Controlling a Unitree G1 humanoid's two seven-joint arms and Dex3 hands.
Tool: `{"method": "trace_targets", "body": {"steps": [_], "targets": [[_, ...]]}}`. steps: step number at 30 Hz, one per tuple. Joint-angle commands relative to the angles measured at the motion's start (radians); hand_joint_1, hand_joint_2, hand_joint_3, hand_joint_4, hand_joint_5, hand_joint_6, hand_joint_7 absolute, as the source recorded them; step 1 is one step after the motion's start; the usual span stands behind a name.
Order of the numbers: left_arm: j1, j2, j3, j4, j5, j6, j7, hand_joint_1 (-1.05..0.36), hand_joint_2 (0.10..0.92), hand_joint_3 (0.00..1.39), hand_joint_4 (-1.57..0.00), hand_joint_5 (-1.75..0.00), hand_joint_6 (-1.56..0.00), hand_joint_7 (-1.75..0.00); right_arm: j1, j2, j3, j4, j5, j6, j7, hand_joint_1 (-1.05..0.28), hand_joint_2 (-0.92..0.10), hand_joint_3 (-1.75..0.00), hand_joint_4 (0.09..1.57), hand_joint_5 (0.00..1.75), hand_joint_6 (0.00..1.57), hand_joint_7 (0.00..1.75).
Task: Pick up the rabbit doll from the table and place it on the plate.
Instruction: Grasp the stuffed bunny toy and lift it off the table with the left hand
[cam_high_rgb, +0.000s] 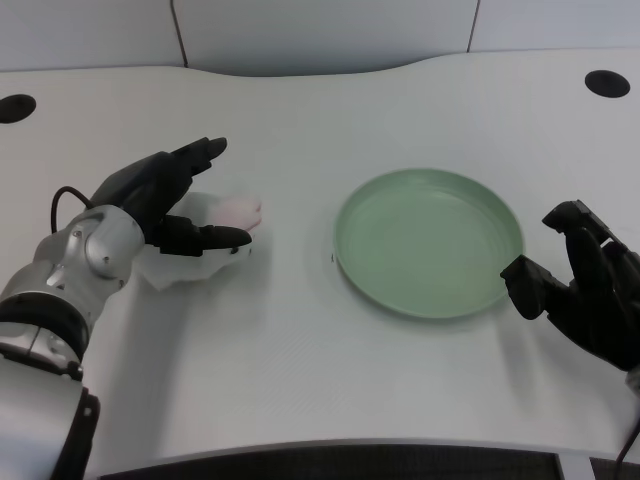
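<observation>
Left hand (170, 200) over rabbit doll (225, 215), fingers apart.

head view | high, looking down and forward | table (330, 370) fairly near, apparently

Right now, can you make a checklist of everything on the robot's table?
Surface: white table, two round black holes at the far corners.
Job's things: white rabbit doll lying left of the green plate; nothing on the plate.
Clutter: nothing seen.
Hands: left robot hand over the doll, fingers apart; doll not lifted.
Cables: black cable at the left wrist.
Surroundings: pale wall panels behind.
</observation>
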Motion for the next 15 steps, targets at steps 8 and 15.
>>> {"method": "trace_targets", "body": {"steps": [8, 15], "targets": [[0.002, 0.026, -0.016, 0.013, 0.035, 0.035, 0.007, -1.05, 0.921, 0.12, 0.0, -0.66, -0.09, -0.11, 0.012, -0.009, -0.004, -0.011, 0.004, 0.014, -0.002, -0.6, -0.92, -0.33, 0.87, 1.75, 0.63, 1.75], [0.011, 0.054, -0.004, 0.015, 0.033, 0.083, -0.001, -1.05, 0.866, 0.04, 0.0, -0.82, -0.1, -0.2, 0.013, -0.014, -0.005, -0.01, 0.005, 0.015, 0.007, -0.61, -0.91, -0.34, 0.86, 1.75, 0.63, 1.75]]}}
